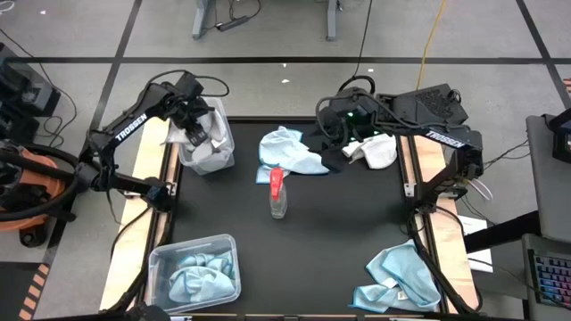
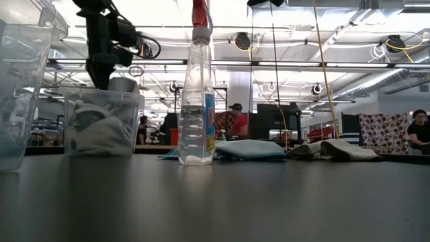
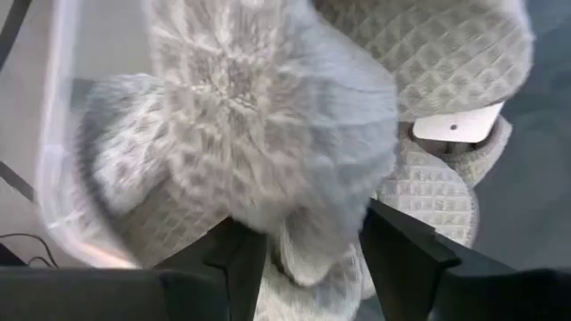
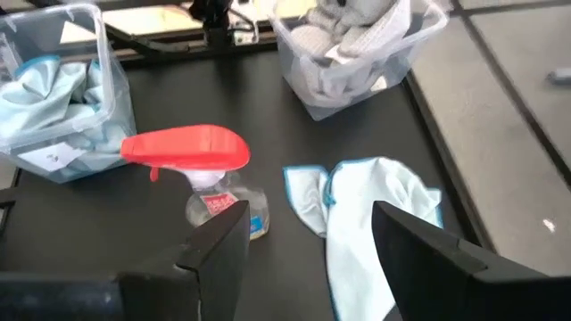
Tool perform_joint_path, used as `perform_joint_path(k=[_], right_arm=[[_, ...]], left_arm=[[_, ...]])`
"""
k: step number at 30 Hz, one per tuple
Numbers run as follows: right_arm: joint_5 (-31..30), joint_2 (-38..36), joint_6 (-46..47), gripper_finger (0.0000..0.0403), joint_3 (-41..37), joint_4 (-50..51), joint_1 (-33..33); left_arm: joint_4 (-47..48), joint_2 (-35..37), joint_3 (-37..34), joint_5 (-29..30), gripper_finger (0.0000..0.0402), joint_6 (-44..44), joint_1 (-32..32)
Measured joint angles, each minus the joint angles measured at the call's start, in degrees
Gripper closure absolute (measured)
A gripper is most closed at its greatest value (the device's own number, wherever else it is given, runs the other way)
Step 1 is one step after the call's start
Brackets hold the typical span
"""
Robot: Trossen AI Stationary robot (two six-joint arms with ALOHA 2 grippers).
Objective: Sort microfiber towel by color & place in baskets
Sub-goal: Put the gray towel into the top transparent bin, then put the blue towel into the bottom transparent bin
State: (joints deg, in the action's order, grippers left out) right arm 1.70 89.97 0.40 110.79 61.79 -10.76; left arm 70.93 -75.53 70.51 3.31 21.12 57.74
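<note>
While hovering over the far-left clear plastic bin point(image 1: 207, 147), the left end effector point(image 3: 308, 259) is standing apart around a fluffy, waffle-textured grey towel point(image 3: 268, 134). The right end effector point(image 4: 308, 241), fingers apart, is waiting above the counter point(image 1: 330, 223).

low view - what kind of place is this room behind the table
Probably an open lab or workshop office: bare ceiling with strip lights and ducts, rows of monitors on desks, and people seated at workstations behind the black table.

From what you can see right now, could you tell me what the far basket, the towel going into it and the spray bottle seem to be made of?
Far basket: clear, glossy plastic by its look; the contents show through.
Towel at the left gripper: soft woven cloth, grey-white, waffle-textured, matte.
Spray bottle: transparent plastic body, opaque red top, likely plastic too.
</note>
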Motion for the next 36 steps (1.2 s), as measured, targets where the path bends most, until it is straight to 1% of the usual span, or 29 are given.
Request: perform_joint_path(k=[5, 10, 16, 23, 30, 32, 36], right_arm=[[-1.8, -1.9, -0.2, 0.0177, 0.0, 1.4, 0.0], [-2.0, -3.4, -0.2, 0.0177, 0.0, 4.0, -0.1], [-2.7, -6.0, 0.9, 0.0177, 0.0, 6.0, -0.6], [-3.5, -10.2, 0.8, 0.0177, 0.0, 6.2, -0.7], [-3.4, -13.2, 0.6, 0.0177, 0.0, 6.2, -0.7], [-3.4, -13.9, 0.5, 0.0177, 0.0, 6.3, -0.7], [-3.5, -14.8, 0.0, 0.0177, 0.0, 6.2, -0.7]], left_arm=[[3.1, 0.1, 4.2, -0.6, 0.0219, -1.4, 0.0], [6.0, 0.3, 7.9, -3.3, 0.0219, -1.6, -0.1], [8.0, 0.4, 12.7, -6.4, 0.0219, -4.3, -0.3], [8.1, 1.0, 19.0, -10.7, 0.0219, -5.9, -2.1], [7.6, 2.3, 23.7, -11.2, 0.0219, -8.8, -3.9], [7.5, 2.7, 24.6, -12.8, 0.0219, -8.9, -4.4], [6.4, 3.5, 25.5, -18.8, 0.0219, -9.1, -5.5]])
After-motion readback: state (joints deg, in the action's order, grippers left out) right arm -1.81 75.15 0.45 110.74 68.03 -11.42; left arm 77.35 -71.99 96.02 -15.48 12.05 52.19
